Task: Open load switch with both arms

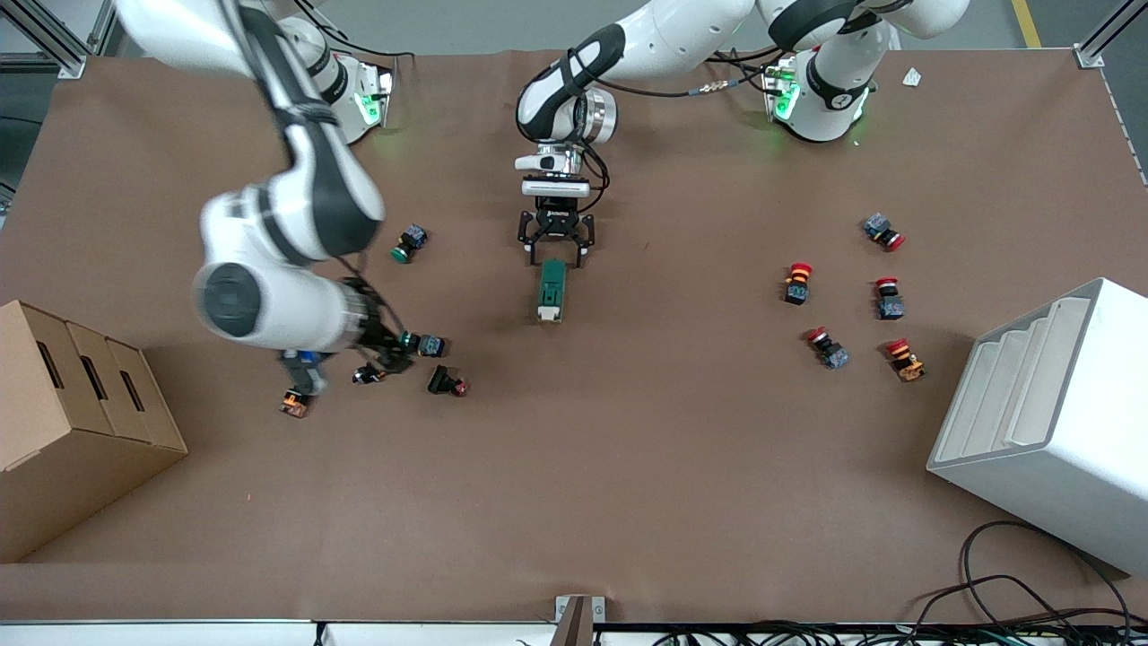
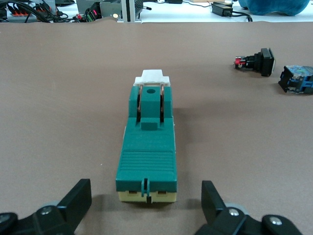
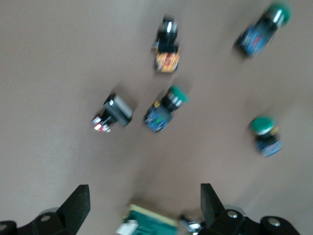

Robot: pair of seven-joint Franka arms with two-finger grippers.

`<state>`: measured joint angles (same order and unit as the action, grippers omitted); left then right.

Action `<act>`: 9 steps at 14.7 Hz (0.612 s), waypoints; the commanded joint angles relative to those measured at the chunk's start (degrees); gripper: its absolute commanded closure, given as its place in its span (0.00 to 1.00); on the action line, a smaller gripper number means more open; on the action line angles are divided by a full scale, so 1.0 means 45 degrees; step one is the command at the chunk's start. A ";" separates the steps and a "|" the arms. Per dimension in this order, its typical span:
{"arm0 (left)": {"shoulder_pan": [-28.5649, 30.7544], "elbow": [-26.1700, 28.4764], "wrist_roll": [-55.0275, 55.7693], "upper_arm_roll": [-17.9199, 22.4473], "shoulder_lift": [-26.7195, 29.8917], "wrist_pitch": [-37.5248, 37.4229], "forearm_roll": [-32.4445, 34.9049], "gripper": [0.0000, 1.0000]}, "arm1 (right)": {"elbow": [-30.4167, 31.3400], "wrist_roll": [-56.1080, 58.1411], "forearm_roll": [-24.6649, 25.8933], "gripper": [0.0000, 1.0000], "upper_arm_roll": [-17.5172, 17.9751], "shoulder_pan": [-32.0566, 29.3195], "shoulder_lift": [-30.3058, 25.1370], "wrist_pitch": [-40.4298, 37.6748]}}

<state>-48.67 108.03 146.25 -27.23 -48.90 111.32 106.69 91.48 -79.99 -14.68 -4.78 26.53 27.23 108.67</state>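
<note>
The load switch (image 1: 551, 291), a dark-green block with a white toggle piece at its end nearer the front camera, lies flat mid-table. My left gripper (image 1: 556, 257) hangs low at its other end. In the left wrist view the load switch (image 2: 147, 147) lies just ahead of the left gripper (image 2: 145, 203), whose fingers (image 2: 76, 200) are open, one to each side, touching nothing. My right gripper (image 1: 387, 345) is open over a cluster of push buttons toward the right arm's end. In the right wrist view the right gripper (image 3: 144, 203) holds nothing, and a corner of the load switch (image 3: 149, 224) shows.
Push buttons (image 1: 447, 379) lie under and beside the right gripper, and a green-capped one (image 1: 410, 242) lies apart. Several red-capped buttons (image 1: 797, 283) lie toward the left arm's end. A cardboard box (image 1: 72, 422) and a white bin (image 1: 1049, 422) stand at the table's ends.
</note>
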 commanded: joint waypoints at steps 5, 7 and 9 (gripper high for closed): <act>-0.0064 -0.0159 0.0313 0.0094 -0.0363 0.0028 0.0236 0.00 | -0.0895 -0.6047 -0.0370 0.00 -0.0150 0.2499 0.3205 0.3679; -0.0045 -0.0159 0.0294 0.0133 -0.0363 0.0028 0.0236 0.00 | -0.0876 -0.6927 -0.0370 0.00 -0.0091 0.3086 0.3596 0.3977; -0.0045 -0.0159 0.0294 0.0153 -0.0363 0.0028 0.0236 0.00 | -0.0856 -0.7048 -0.0371 0.00 0.0257 0.3205 0.3617 0.3821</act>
<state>-48.68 107.98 146.25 -27.18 -49.01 111.24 106.88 88.58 -110.11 -15.16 -4.52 40.48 43.48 126.82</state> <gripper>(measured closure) 0.000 0.000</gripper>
